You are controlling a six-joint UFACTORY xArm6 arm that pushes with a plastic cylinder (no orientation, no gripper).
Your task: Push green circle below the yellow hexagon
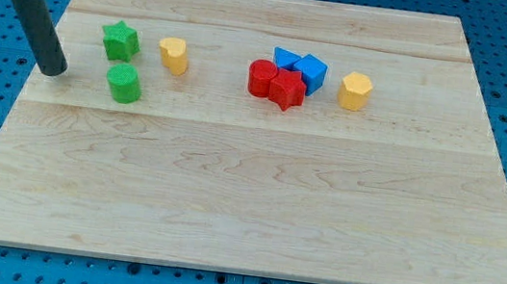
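Note:
The green circle (125, 83) lies at the board's upper left. A green star (121, 40) sits just above it. The yellow hexagon (356, 91) lies at the upper right of centre, far to the right of the green circle. My tip (52, 69) rests on the board's left edge, a short way to the left of the green circle and apart from it.
A second yellow block (174, 55) lies to the right of the green star. A cluster of a red circle (261, 77), a red star (286, 90) and two blue blocks (303, 69) sits just left of the yellow hexagon. The wooden board (246, 199) lies on a blue pegboard.

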